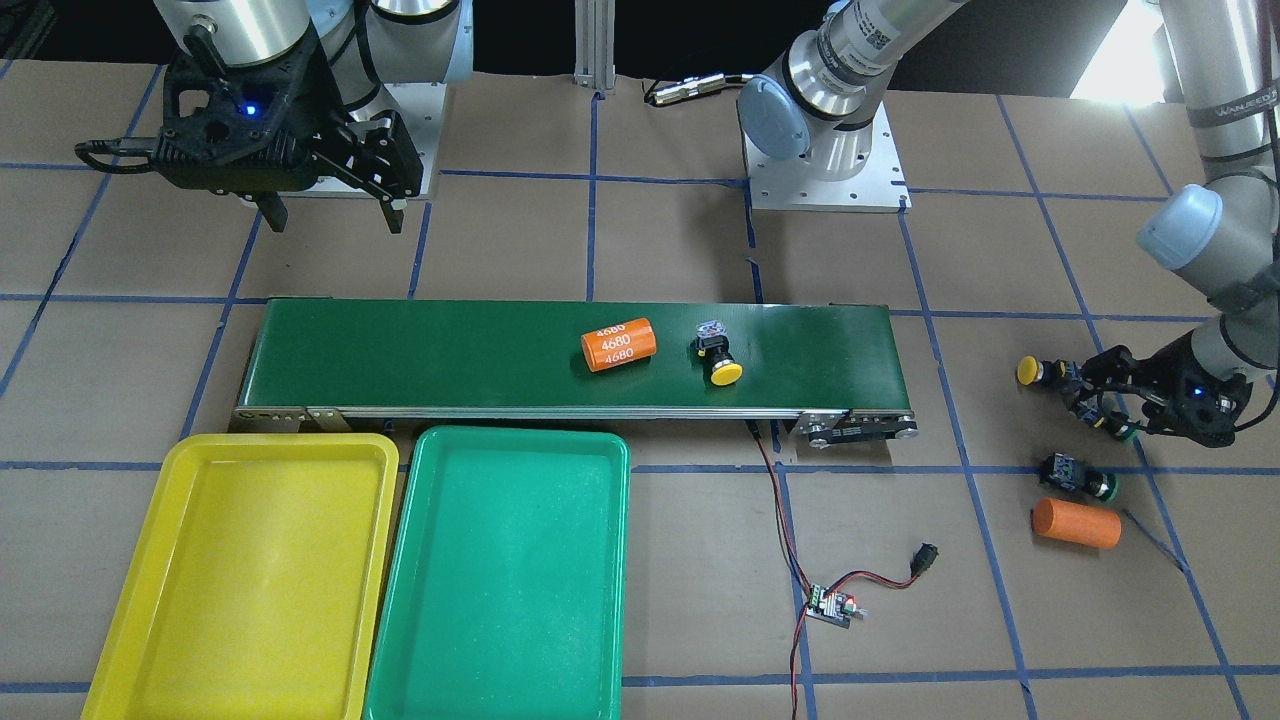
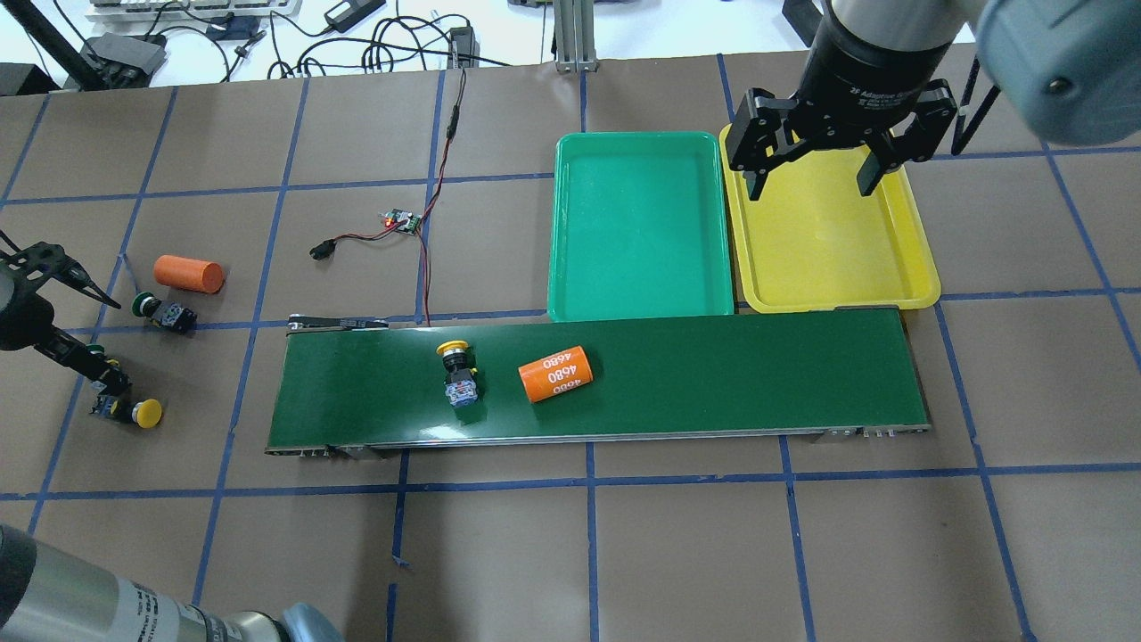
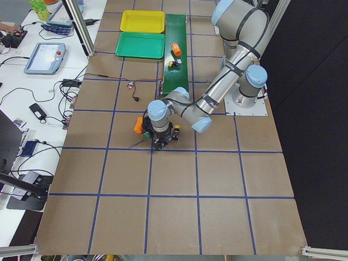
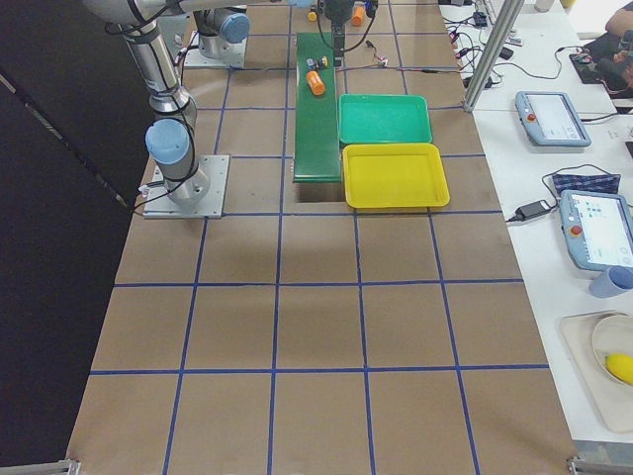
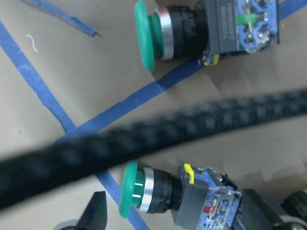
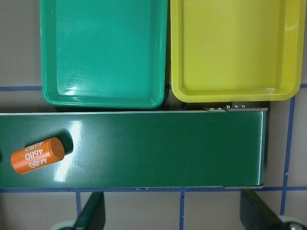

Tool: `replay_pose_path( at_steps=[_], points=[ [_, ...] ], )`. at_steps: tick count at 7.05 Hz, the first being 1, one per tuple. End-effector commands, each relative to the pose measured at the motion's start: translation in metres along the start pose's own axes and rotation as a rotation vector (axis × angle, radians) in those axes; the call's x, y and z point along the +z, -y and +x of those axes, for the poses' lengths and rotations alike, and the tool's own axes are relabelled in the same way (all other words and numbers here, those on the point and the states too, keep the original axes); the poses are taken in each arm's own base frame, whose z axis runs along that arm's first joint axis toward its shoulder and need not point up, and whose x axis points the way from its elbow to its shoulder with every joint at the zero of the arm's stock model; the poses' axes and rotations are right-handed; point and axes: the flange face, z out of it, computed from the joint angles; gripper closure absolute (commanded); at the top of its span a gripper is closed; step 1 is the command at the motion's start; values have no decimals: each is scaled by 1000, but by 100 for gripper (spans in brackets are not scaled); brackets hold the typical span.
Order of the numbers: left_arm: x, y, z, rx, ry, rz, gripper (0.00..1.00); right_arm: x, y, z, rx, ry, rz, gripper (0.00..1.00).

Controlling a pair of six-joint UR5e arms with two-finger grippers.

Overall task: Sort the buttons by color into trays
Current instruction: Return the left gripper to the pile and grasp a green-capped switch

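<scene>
On the operators' side of the belt (image 1: 400,350), the yellow tray (image 1: 250,570) and green tray (image 1: 500,570) lie just beside each other, both cut off by the front view's lower edge. Further along that side, by the belt's other end, lies a board (image 1: 830,605) with red-black wires.

Past that end, well apart from the belt, a plain cylinder (image 1: 1076,523) lies just beside a loose green button (image 1: 1080,478). The left end effector (image 5: 192,213) is down at the desk (image 1: 680,580) with its jaws apart. A second green button (image 1: 1108,420) lies lengthwise between its fingertips, and a gap shows at the cap. A blurred black cable (image 5: 144,139) crosses the wrist view and hides the desk between the two green buttons. Overhead, the picture's edge cuts this end effector. An off-belt yellow button (image 1: 1038,372) lies near it, toward the robot.

Mid-belt, a belt yellow button (image 1: 722,362) lies on its side near a 4680 cylinder (image 1: 618,344).

The right end effector (image 1: 335,218) hangs high over the belt's tray end with its jaws wide apart. The front view cuts off its arm at the top.

The desk is brown paper with a grid of blue tape. A white side desk (image 4: 514,148) carries tablets (image 4: 552,117) and cables. Behind the robot all is dark.
</scene>
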Motion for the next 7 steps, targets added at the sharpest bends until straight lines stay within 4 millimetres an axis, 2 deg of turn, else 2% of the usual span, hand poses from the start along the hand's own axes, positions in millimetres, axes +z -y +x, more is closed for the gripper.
replay_pose_path(
  at_steps=[1, 3, 6, 7],
  points=[
    [0, -3, -1, -7, -5, 0, 0, 0, 0, 0, 0, 0, 1, 0],
    [14, -2, 0, -4, -30, -3, 0, 0, 0, 1, 2, 2, 1, 0],
    [17, 0, -3, 10, -32, -1, 0, 0, 1, 1, 11, 12, 2, 0],
    [17, 0, -3, 15, -31, 1, 22, -2, 0, -1, 12, 16, 9, 0]
  ],
)
